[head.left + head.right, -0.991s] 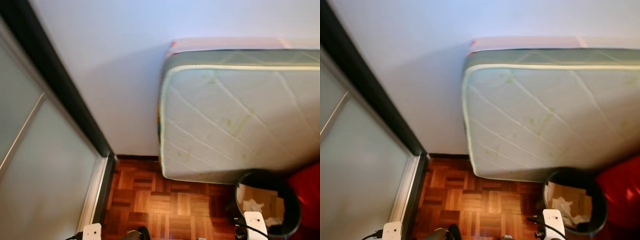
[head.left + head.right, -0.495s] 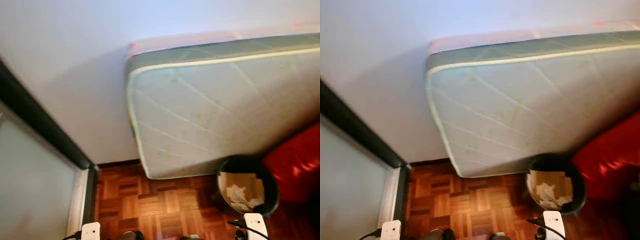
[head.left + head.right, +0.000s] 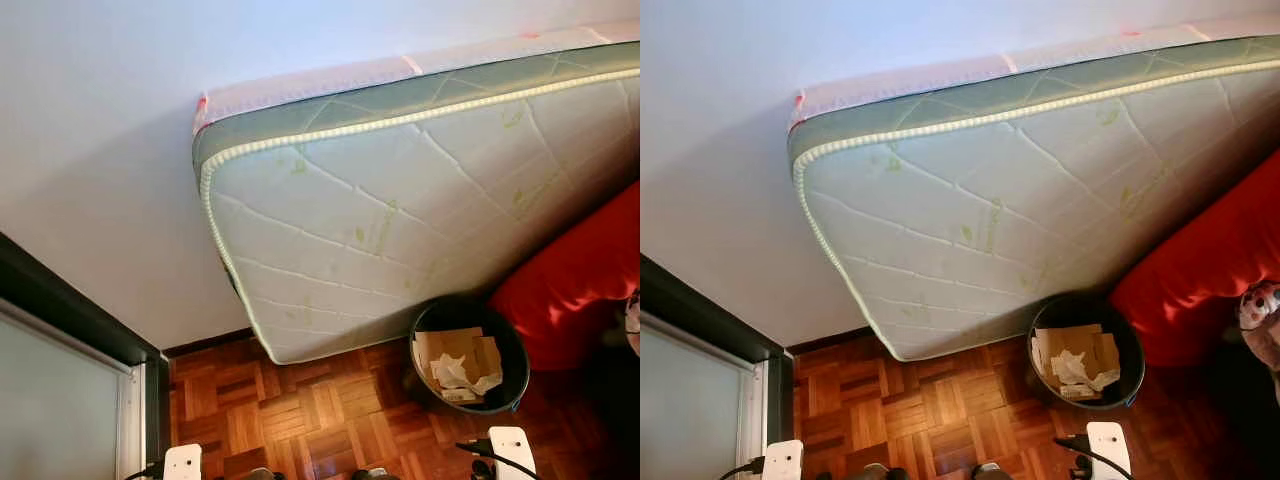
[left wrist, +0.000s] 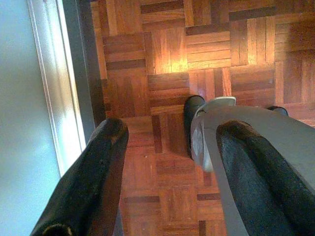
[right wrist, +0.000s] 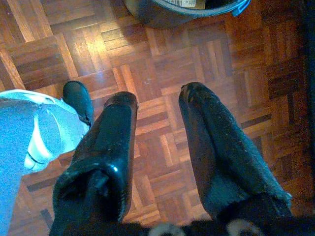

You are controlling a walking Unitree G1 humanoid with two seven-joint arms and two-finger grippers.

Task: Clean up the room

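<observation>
A black waste bin [image 3: 510,372] stands on the parquet at the foot of a leaning mattress, to my right front, holding cardboard [image 3: 450,348] and crumpled paper [image 3: 462,372]. Its rim also shows in the right wrist view as the bin [image 5: 162,17], a short way ahead of my right gripper [image 5: 158,96]. That gripper hangs open over the floor, holding nothing. My left gripper [image 4: 174,130] hangs open too, high over the parquet beside the sliding door's track [image 4: 54,88]. A soft toy [image 3: 1260,310] lies at the far right edge.
A pale quilted mattress [image 3: 400,220] leans against the white wall [image 3: 100,150]. A red cushioned seat [image 3: 580,280] sits right of the bin. A frosted sliding door [image 3: 55,420] with a dark frame stands at my left. Bare parquet [image 3: 300,420] lies in front of my feet [image 4: 193,113].
The whole picture has shifted left, so the camera has turned right. More of the red seat and the bin shows, less of the sliding door. Nothing has moved by itself.
</observation>
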